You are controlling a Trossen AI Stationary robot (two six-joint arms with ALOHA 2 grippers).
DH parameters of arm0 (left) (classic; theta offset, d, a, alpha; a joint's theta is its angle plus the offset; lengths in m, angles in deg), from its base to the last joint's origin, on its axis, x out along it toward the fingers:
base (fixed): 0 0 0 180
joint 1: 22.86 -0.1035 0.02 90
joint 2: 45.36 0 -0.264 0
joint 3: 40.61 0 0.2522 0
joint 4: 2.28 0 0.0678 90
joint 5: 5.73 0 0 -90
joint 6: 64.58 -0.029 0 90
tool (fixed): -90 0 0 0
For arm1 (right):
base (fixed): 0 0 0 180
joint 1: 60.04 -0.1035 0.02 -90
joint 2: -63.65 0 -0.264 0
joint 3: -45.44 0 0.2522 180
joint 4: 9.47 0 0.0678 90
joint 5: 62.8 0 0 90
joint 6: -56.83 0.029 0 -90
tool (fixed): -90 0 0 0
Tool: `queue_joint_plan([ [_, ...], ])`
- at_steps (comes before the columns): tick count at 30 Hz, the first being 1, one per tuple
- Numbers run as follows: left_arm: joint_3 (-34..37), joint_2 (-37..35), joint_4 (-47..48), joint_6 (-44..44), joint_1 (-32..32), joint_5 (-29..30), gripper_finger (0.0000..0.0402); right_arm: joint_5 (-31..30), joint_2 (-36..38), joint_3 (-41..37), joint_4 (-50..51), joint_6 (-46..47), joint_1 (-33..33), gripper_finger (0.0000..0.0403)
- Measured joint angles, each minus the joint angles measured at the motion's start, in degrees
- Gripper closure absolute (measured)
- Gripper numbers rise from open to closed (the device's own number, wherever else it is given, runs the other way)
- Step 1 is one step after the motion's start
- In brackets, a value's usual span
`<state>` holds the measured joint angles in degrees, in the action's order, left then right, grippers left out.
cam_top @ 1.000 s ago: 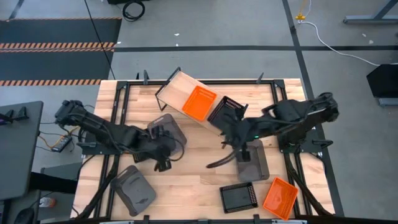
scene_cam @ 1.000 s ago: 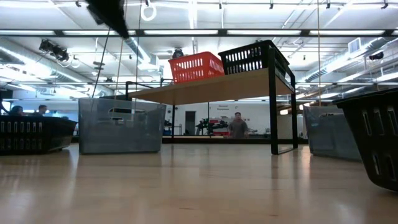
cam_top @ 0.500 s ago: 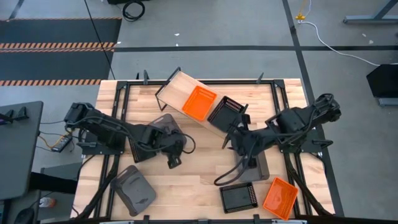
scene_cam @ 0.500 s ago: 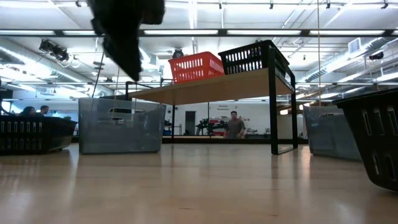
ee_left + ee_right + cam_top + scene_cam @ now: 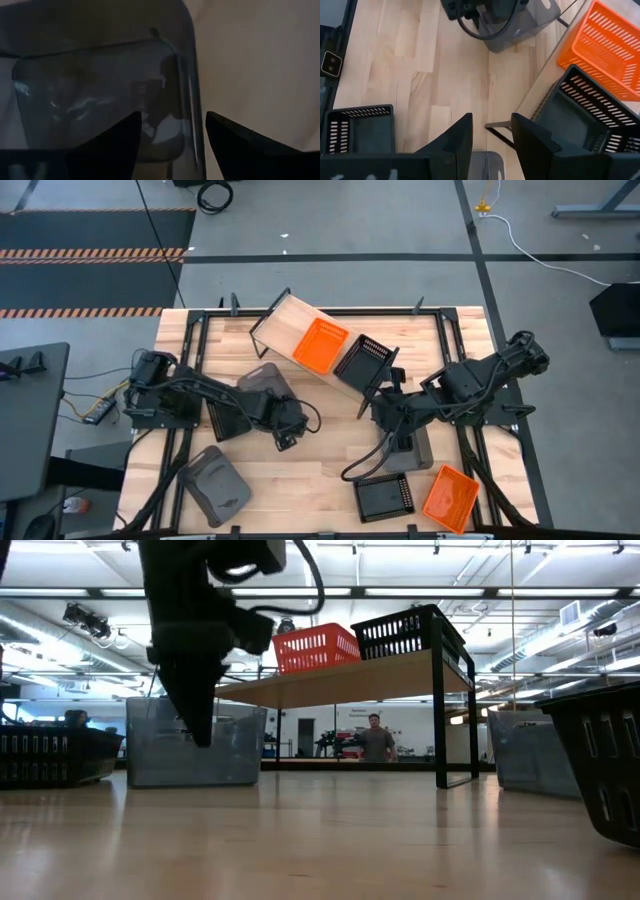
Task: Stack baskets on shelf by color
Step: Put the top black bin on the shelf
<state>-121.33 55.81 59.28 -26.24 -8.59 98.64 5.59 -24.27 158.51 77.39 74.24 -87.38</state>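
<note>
From above, the shelf (image 5: 300, 325) lies askew at the far side of the desk (image 5: 310, 470) and carries just two baskets, an orange basket (image 5: 320, 346) with a black basket (image 5: 363, 363) right beside it; so by my reckoning the sorting is barely begun, since two grey baskets (image 5: 262, 385) (image 5: 213, 485) on the left, a third grey one (image 5: 412, 448) under the right arm, a black one (image 5: 384, 498) and an orange one (image 5: 449, 497) at the near edge are all off the shelf. The left pincer (image 5: 284, 438) sits just beside the upper grey basket, the right pincer (image 5: 393, 442) above the third. The low view shows the left arm (image 5: 195, 650) hanging in front of a grey basket (image 5: 195, 740). The left wrist view shows its fingers (image 5: 107, 145) spread wide and released, astride that basket's rim (nothing gripped). The right wrist view shows its fingers (image 5: 455, 137) parted and empty. A second earlier the left pincer was nearly clenched and farther left; the right arm has drawn back from the shelf.
</note>
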Motion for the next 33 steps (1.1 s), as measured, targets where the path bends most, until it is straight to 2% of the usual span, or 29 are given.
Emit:
queue_joint_plan([
  [4,0.0,1.7,-1.1,-1.7,0.1,0.2,0.0176,0.0,0.0,0.0,0.0,-0.3,0.0,0.0262],
  [8,0.0,2.0,-0.9,-1.6,1.0,0.2,0.0206,-0.1,0.0,0.0,-0.1,-0.4,0.0,0.0262],
  [11,0.0,2.0,-0.2,-0.4,1.5,-0.9,0.0252,-0.3,0.0,0.0,-0.1,-0.4,0.0,0.0262],
  [17,-0.2,1.9,1.6,0.1,2.0,-5.7,0.0378,-0.4,0.0,0.0,0.0,-0.4,0.0,0.0262],
  [18,-0.4,1.9,2.3,0.2,2.1,-6.6,0.0388,-0.4,0.0,0.0,0.1,-0.4,0.0,0.0262],
  [24,-4.8,1.9,9.2,0.1,3.8,-9.8,0.0393,-0.4,0.0,0.0,0.9,-0.4,0.0,0.0262],
  [33,-21.5,1.8,32.4,-3.7,9.2,-8.3,0.0395,-0.4,0.0,0.0,2.2,-0.4,-0.4,0.0262],
])
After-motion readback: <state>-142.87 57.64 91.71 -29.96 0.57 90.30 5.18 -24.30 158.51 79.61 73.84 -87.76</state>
